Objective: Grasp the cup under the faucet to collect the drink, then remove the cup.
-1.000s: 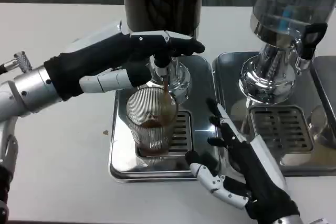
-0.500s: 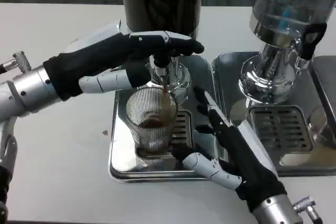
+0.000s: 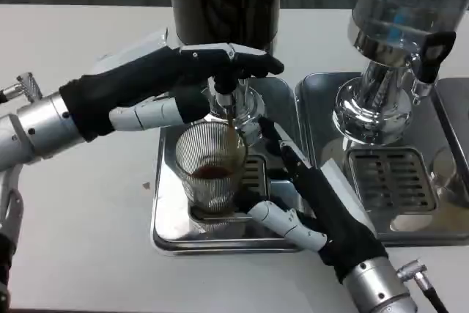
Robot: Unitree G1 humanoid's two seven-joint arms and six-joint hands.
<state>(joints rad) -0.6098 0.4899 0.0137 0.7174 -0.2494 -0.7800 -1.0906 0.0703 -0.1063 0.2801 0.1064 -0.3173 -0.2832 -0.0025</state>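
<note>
A plain white table (image 3: pixel 80 203) is seen from above, its far edge met by a dark floor at the top of the view; a rectangular, polished metal drip tray with a slotted grate (image 3: pixel 172 229) is set directly on it at the centre; a second polished metal drip tray with a slotted grate (image 3: pixel 432 229) is placed just beside it on the right, the two separated by a narrow gap; a tiny dark speck (image 3: pixel 146 185) is seen on the white surface close to the left edge of the central tray.
</note>
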